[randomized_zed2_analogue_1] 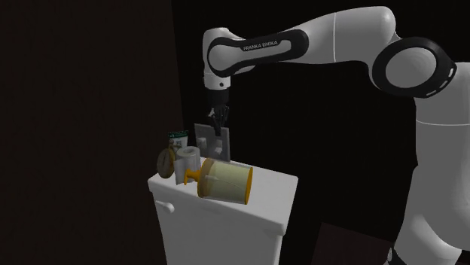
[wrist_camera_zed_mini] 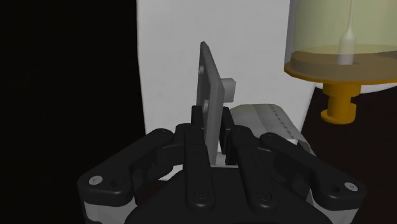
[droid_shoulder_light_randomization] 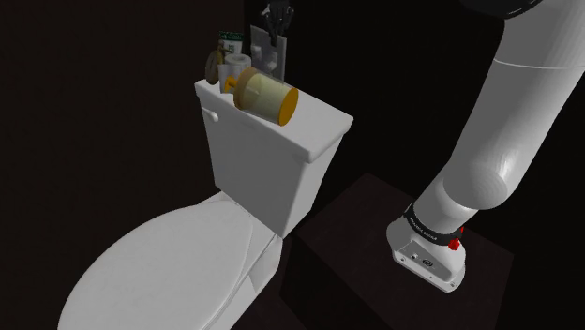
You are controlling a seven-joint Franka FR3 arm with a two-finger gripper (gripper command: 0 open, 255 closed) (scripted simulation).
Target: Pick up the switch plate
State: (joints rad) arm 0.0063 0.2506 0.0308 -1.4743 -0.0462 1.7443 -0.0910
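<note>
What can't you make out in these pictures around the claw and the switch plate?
1. Lower edge of the switch plate: wrist view, covered by the claw clasping it.
2. Whether the plate is off the tank lid: shoulder view, the yellow jar hides its bottom.
3. Print on the green-labelled box: second exterior view, too small to read.

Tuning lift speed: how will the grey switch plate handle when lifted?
Probably stiff: the switch plate shows flat and unbent between the jaws. Likely light, being so thin. Clasped near one edge with smooth-looking faces, it might pivot or slip on a fast lift.
</note>
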